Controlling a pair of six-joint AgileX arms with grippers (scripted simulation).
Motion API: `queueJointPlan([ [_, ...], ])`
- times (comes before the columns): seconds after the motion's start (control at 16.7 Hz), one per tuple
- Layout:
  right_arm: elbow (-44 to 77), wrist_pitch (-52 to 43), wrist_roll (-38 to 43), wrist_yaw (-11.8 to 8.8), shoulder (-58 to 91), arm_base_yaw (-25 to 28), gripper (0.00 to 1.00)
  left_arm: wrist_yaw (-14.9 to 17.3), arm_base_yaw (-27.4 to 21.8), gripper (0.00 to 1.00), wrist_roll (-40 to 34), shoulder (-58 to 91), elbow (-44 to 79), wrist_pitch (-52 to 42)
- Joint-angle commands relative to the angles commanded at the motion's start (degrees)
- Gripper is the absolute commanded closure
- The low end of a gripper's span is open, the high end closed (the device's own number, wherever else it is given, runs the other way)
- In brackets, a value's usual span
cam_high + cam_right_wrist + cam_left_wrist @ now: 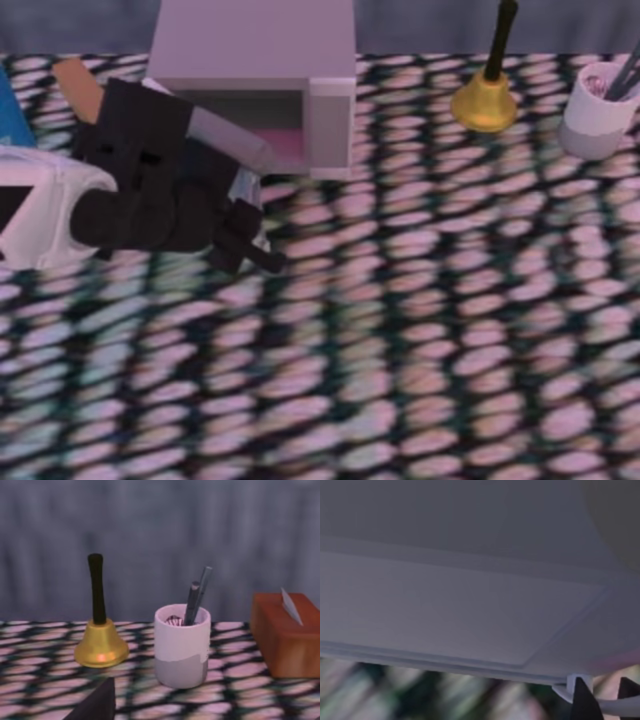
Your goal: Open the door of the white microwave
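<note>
A: Pale white all over, that's the white microwave (pixel 255 45), at the back of the bench (pixel 420 330), left of centre in the top view. Starting from the left: the left arm reaches in over its front, and the left gripper (pixel 250 245) sits just in front of the oven's left half.

B: Is the door (pixel 232 140) open?

A: Partly. It is swung out on its left hinge at a slant, and the pinkish floor inside shows behind it. In the left wrist view the grey window panel (pixel 445 610) fills the frame, with the gripper's dark fingertips (pixel 584 702) astride a small white handle at the door's edge. They look pinched on it, but the contact is cropped, so I cannot tell for sure.

B: So which step is this?

A: I'd judge mid-swing. The next move calls for drawing the edge along an arc about the hinge, not straight out.

B: And to the right?

A: A brass bell (pixel 486 98), a cup of pens (pixel 597 110). The right gripper is out of the top view.
</note>
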Motion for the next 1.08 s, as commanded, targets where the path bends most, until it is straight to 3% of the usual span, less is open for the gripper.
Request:
queueJointPlan([
  [0.54,0.0,0.0,0.0,0.0,0.0,0.0,0.00,3.8,2.9,1.00,5.6,-1.3,-1.3,-1.2],
  [1.08,0.0,0.0,0.0,0.0,0.0,0.0,0.00,3.9,3.0,1.00,5.7,-1.3,-1.3,-1.2],
])
